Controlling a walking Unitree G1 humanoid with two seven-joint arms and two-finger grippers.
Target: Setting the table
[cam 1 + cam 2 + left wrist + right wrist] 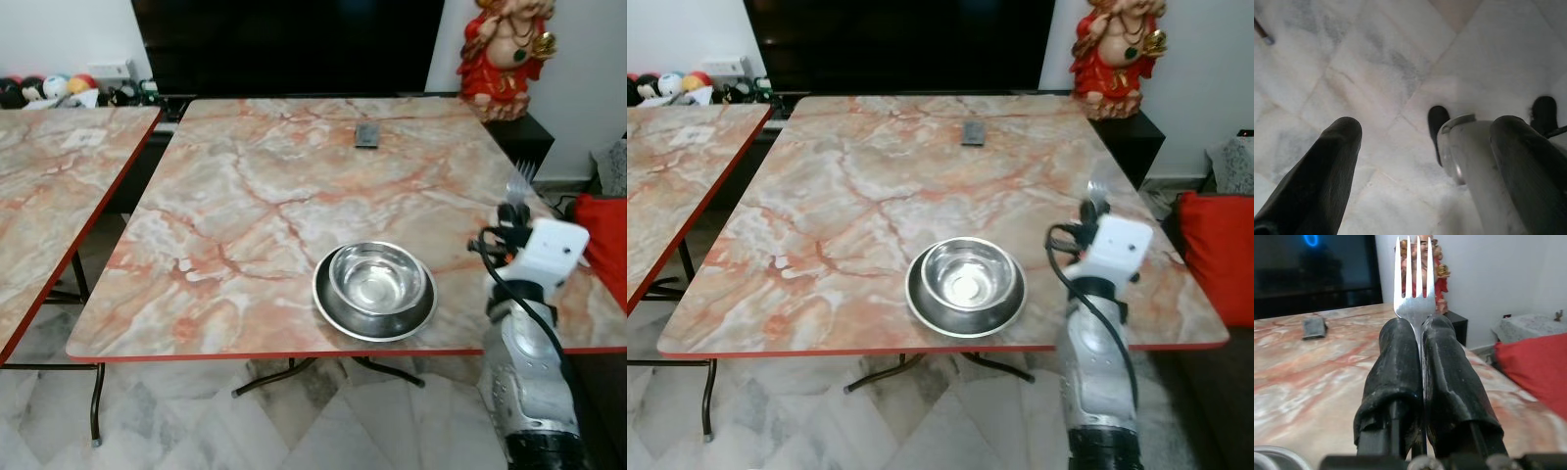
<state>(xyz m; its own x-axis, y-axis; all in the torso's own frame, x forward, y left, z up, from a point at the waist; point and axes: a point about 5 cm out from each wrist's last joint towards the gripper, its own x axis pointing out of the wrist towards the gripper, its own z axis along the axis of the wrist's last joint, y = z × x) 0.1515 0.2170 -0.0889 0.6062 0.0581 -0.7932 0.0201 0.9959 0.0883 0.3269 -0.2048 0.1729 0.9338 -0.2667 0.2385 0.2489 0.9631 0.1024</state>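
Two marble-patterned counters are seen by the head cameras: the main counter (265, 196) ahead and a second counter (49, 186) to the robot's left, set apart by a gap. A steel bowl (376, 277) is nested upright in a steel plate (333, 305) near the front edge of the main counter. A small dark remote (366, 135) lies flat toward the far side, well apart from the bowl. A red statue (502, 49) stands on a dark stand past the far right corner, and a red cushion (602, 245) is seen to the right of the counter.

The right hand (1418, 328) is raised over the counter's right part, to the right of the plate and apart from it. Its two black fingers (1396, 367) are pressed together on a fork (1414, 279), which is held nearly level with its tines pointing forward and away from the wrist. The fork tines (519, 181) are also seen above the white wrist housing in the head view.

The left hand (1425, 132) hangs low over the white marble floor (1376, 58), its fingers (1327, 166) spread apart with nothing between them. Beside one finger, a silver leg and dark feet of the robot are seen.
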